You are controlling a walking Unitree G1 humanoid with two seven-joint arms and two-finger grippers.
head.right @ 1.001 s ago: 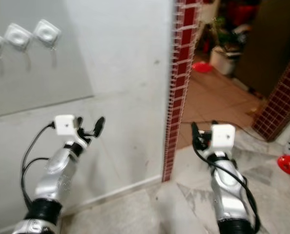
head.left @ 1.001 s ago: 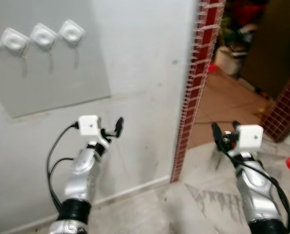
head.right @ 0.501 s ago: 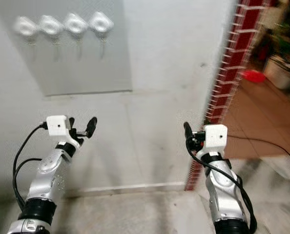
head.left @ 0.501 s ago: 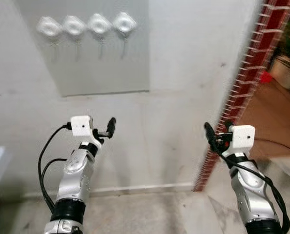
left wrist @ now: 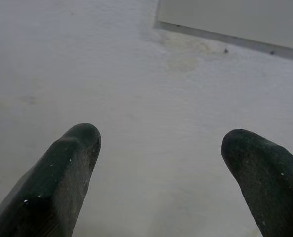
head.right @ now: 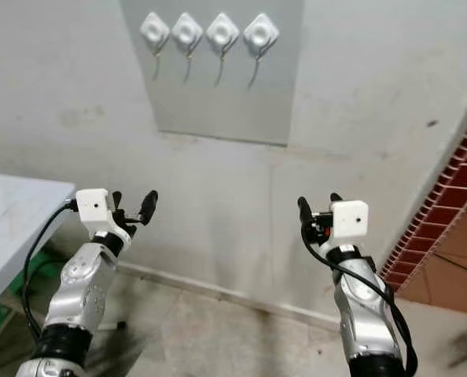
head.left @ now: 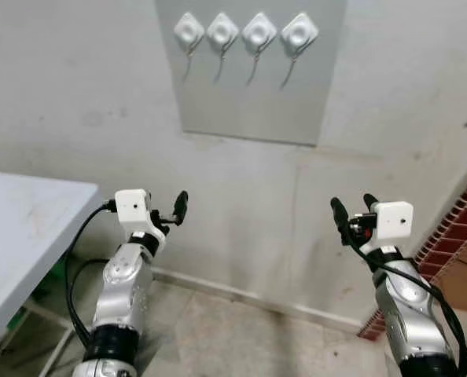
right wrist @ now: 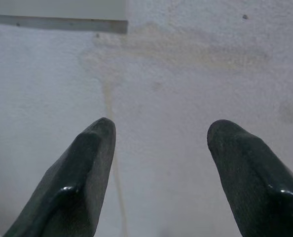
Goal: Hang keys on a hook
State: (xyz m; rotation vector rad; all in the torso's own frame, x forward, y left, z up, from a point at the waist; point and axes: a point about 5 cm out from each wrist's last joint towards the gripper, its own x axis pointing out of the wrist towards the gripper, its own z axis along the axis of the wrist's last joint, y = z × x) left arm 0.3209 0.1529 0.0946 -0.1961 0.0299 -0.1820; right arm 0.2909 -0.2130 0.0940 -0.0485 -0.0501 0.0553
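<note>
Facing: a pale wall, both arms raised before it, with no keys to be seen in either gripper or on the table corner.
Hooks: four white hooks point(head.left: 246, 33) sit in a row near the top edge of a grey panel point(head.left: 253, 102), well above both grippers.
Left gripper point(head.left: 178, 209): fingers spread wide, holding nothing, pointed at bare wall below the panel's lower edge.
Right gripper point(head.left: 351, 212): likewise wide open and empty, near the wall.
Table point(head.left: 21, 228): a white corner juts in at the robot's left.
Keys: whereabouts cannot be told.
Handling, as a judgement: keys are probably light, hard, and slippery; pinching the ring leaves its loop free for a hook.
</note>
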